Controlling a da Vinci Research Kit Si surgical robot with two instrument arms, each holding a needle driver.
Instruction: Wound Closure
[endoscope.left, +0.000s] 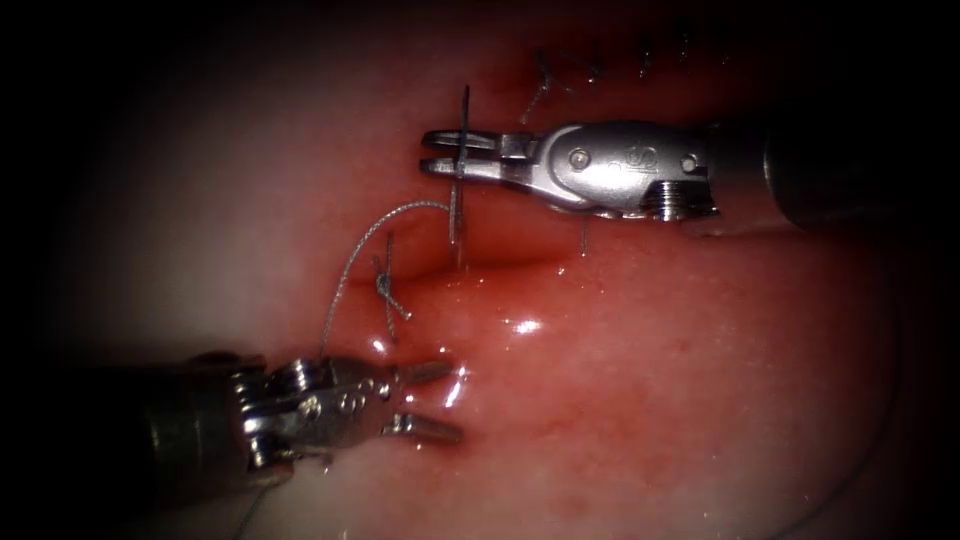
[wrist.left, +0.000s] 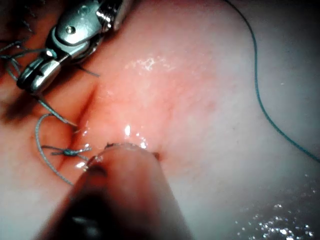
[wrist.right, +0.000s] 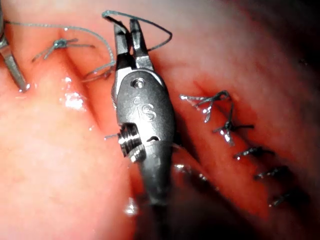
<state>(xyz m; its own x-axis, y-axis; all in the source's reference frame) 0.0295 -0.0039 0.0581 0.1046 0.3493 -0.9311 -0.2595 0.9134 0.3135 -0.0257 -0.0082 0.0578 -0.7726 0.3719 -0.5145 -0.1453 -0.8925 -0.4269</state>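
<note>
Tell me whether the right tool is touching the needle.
Not touching. In the endoscope view the right tool has its jaws slightly open around thread, not the needle. The left tool hangs open, holding nothing.

right tool | jaws around thread | thread | tissue

Tissue: glossy red-pink, paling to whitish pink at left. Thread: grey-blue, darker at knots. Needle: not in view. Right tool and left tool: bright silver metal, dark shafts. Red fluid pooled along cut.
</note>
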